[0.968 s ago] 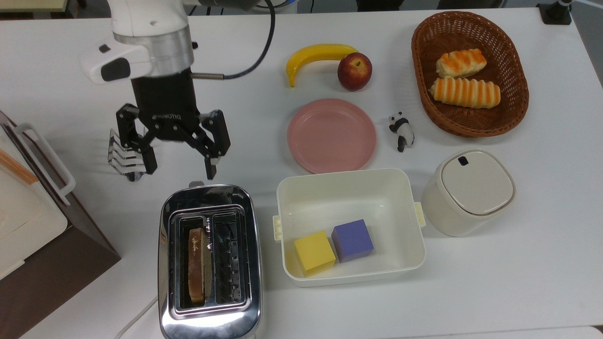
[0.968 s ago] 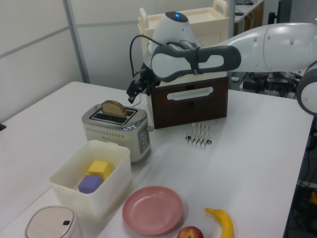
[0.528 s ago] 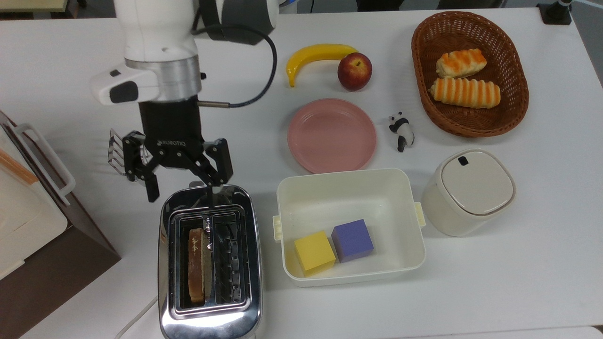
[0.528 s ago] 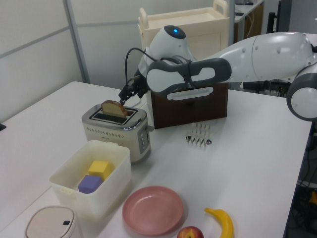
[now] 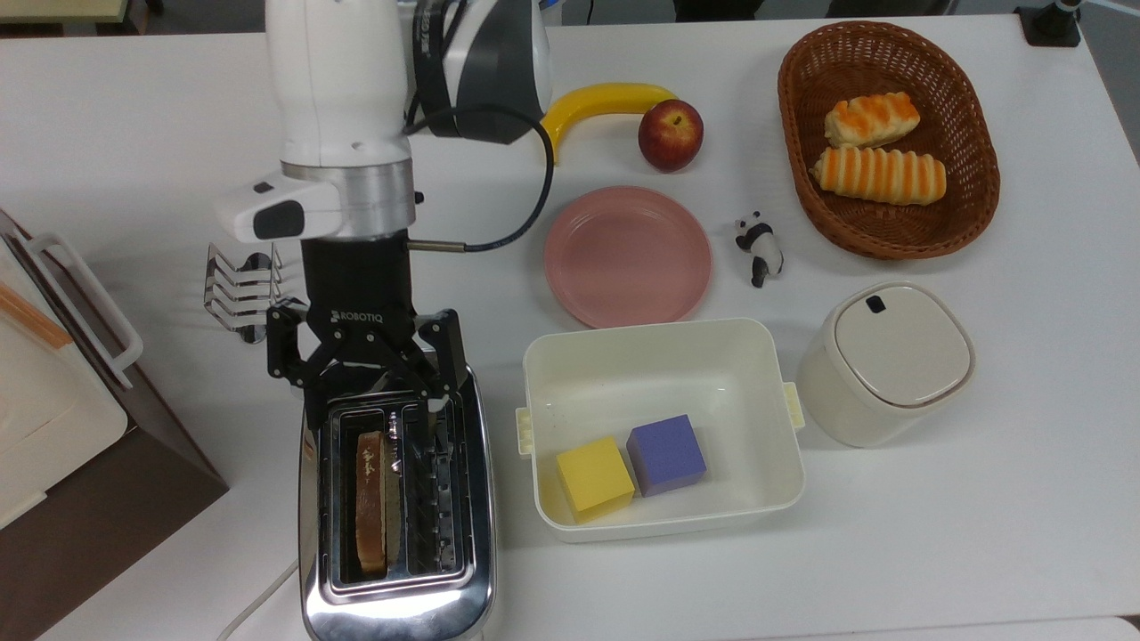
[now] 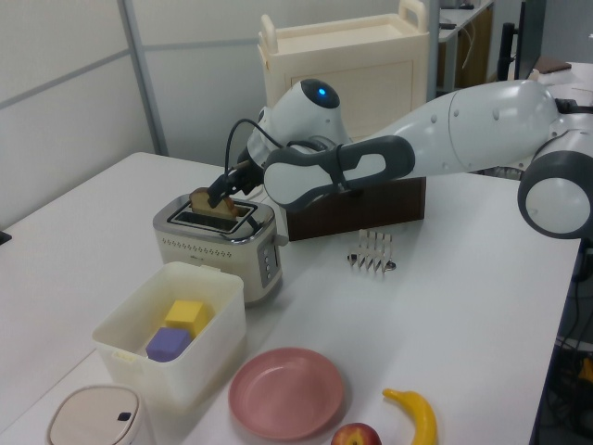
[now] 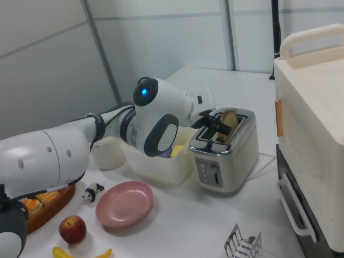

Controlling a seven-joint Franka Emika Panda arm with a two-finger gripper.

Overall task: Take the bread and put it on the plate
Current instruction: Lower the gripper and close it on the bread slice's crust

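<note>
Top view: the brown-crusted bread (image 5: pixel 371 500) stands on edge in the toaster (image 5: pixel 396 507), the pincer (image 5: pixel 375 411) spread wide, empty.

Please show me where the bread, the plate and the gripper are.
bread (image 5: pixel 370 503): top view, its top crust edge in the toaster slot.
plate (image 5: pixel 627 256): top view, its flat centre.
gripper (image 5: pixel 378 411): top view, midway between its fingertips.

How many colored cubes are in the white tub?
2: a yellow cube and a purple cube, side by side on the white tub's floor near the top view's lower-left corner.
</note>
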